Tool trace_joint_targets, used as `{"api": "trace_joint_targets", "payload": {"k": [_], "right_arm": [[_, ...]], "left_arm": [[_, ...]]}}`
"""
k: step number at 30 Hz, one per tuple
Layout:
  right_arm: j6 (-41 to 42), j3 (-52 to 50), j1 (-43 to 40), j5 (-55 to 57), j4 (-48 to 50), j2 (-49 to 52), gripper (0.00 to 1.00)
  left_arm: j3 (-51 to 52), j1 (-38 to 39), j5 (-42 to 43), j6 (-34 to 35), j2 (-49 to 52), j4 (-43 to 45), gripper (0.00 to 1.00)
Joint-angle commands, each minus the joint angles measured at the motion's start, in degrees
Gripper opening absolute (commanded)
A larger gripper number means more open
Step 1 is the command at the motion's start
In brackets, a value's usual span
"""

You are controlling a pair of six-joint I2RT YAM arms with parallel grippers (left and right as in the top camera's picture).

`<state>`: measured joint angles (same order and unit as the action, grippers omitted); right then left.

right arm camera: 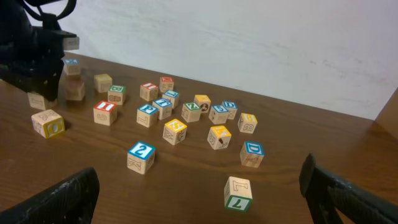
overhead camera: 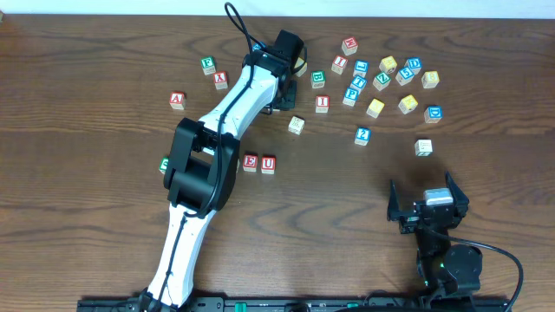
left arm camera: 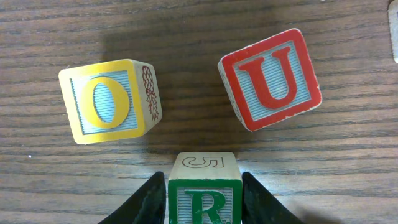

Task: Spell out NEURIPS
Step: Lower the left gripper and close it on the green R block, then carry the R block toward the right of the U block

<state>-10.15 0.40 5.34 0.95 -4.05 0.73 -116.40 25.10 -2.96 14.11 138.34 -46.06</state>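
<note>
The left hand [left arm camera: 205, 200] is pinching R [left arm camera: 203, 167], its fingers lying flat against two sides, at the far side of the worktop [overhead camera: 104, 225] with O [left arm camera: 109, 102] sitting near. E [overhead camera: 250, 162] and U [overhead camera: 268, 163] are sitting side by side mid-worktop — R's place, I judge, is just right of U. Doing this well is coming down to lifting straight up clear of O, then setting R square in line, letter showing, without shoving U. The right hand [overhead camera: 425, 198] is resting spread wide — holding nothing.

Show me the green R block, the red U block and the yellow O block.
green R block [left arm camera: 204, 202], left wrist view, front face
red U block [left arm camera: 270, 78], left wrist view, letter face
yellow O block [left arm camera: 102, 102], left wrist view, letter face
</note>
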Motion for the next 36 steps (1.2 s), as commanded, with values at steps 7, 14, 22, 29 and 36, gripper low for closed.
{"api": "trace_joint_targets", "payload": {"k": [7, 14, 22, 29, 36], "right_arm": [[-0.39, -0.09, -0.52, -0.04, -0.24, -0.24, 0.99], [-0.39, -0.09, -0.52, -0.04, -0.24, -0.24, 0.99], [-0.39, -0.09, -0.52, -0.04, -0.22, -0.24, 0.99], [-0.39, -0.09, -0.52, -0.04, -0.22, -0.24, 0.99], [-0.39, -0.09, -0.52, -0.04, -0.24, -0.24, 0.99]], "left_arm": [[-1.73, -0.28, -0.66, -0.35, -0.28, -0.55, 0.37], [-1.73, -0.28, -0.66, -0.35, -3.98, -2.14, 0.34], [-1.73, -0.22, -0.68, -0.35, -8.98, -4.15, 0.34], [-1.70, 0.74, -0.68, 0.72, -16.41, -11.47, 0.33], [-1.68, 3.10, -0.66, 5.27, -22.12, -21.81, 0.21]]}}
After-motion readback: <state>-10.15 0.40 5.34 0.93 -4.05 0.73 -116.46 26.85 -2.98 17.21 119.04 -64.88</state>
